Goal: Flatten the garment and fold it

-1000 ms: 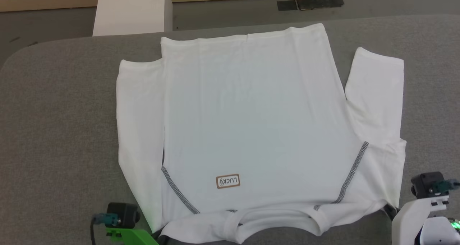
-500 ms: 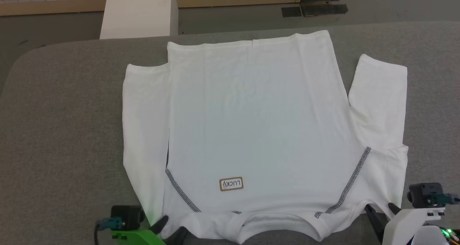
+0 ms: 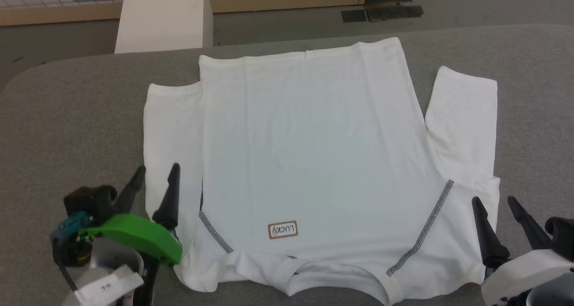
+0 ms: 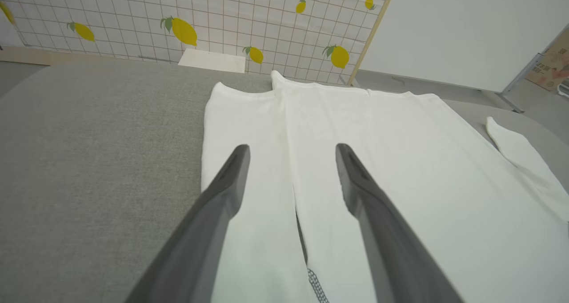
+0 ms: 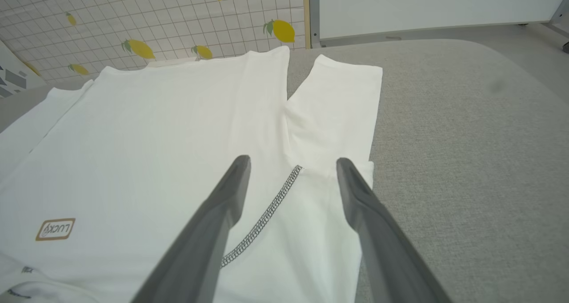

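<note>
Bench point(image 3: 80, 117): grey, cloth-covered.
Garment point(image 3: 314, 153): flat mid-bench, collar toward robot.
Left tool point(image 3: 159, 169): wide, empty, above its left side.
Right tool point(image 3: 493, 200): wide, empty, above its right shoulder.
Handling: thin, limp; pinch outer edges.

Grey worktop point(image 3: 67, 117) spreads beneath the left pincer point(image 3: 158, 168); far ahead of it, past the worktop's edge, stands a white box point(image 3: 161, 19), lemon-patterned wall point(image 4: 133, 14) beyond.

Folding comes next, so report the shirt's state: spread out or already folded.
Spread out, not folded. The garment lies flat on the grey table, both sleeves out at its sides, slight rumpling at the collar.
</note>
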